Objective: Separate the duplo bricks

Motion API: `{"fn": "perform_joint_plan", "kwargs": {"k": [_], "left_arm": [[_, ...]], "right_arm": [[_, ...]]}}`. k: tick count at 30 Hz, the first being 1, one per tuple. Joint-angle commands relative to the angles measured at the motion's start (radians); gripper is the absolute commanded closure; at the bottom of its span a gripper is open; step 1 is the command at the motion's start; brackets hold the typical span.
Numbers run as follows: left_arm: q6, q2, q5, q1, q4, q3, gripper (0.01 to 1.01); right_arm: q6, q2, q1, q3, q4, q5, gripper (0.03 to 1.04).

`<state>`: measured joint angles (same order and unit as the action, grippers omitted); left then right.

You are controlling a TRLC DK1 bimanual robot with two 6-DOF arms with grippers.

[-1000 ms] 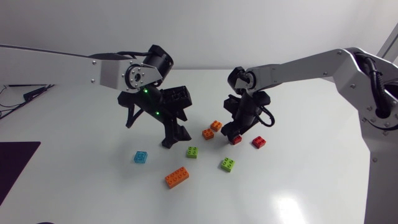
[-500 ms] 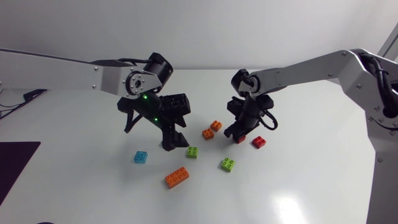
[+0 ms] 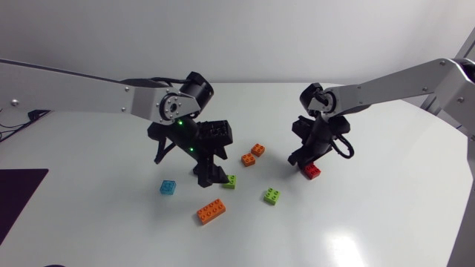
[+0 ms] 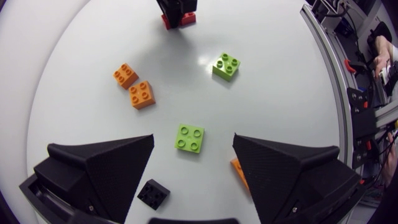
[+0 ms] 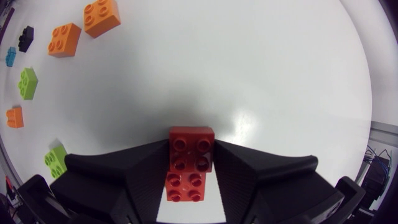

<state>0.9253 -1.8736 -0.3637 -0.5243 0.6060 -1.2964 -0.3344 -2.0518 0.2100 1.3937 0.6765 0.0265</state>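
Pinching one glossy, studded red brick point(image 5: 191, 149), my right claw point(image 5: 191, 163) rests on the smooth white counter point(image 5: 249, 62). My left claw point(image 4: 193, 140) gapes wide above a square green brick point(image 4: 189, 137), untouched; two orange bricks point(image 4: 142, 94) lie ahead.

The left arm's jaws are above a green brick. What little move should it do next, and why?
Probably the left gripper should sink a little and close on the green brick. Its jaws stand wide open, both still above that brick, and neither touches it yet, so the brick looks lined up for a grasp.
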Motion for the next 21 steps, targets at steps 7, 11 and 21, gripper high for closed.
{"fn": "perform_joint_plan", "kwargs": {"k": [7, 11, 21], "left_arm": [[0.162, -0.096, -0.020, 0.000, 0.000, 0.020, 0.146], [0.184, -0.124, -0.029, 0.000, 0.000, -0.007, 0.162], [0.191, -0.217, -0.027, -0.016, 0.012, -0.101, 0.269]], "right_arm": [[-0.057, 0.127, 0.023, -0.117, -0.064, -0.002, 0.07], [-0.072, 0.171, 0.028, -0.160, -0.094, -0.002, 0.07], [-0.109, 0.260, 0.008, -0.228, -0.126, -0.028, 0.07]]}}
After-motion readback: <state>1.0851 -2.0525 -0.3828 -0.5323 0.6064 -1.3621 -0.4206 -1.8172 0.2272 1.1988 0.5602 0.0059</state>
